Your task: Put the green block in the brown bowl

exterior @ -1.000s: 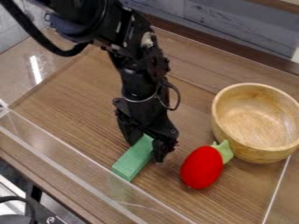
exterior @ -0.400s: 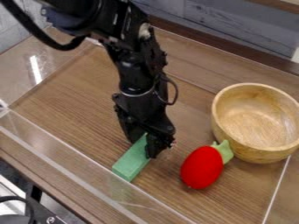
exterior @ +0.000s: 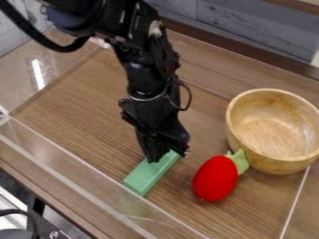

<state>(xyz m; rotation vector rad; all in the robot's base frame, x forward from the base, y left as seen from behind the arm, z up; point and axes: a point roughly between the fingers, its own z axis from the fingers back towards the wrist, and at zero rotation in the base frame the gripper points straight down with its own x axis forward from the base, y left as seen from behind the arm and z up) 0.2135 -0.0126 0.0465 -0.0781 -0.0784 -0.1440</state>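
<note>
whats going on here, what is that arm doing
A black robot arm is reaching down to a wooden table. Its tool points straight down and is open over the far end of a green block, which is low against the table and not clearly lifted. The brown bowl sits empty to the right. A red toy strawberry lies between the block and the bowl.
</note>
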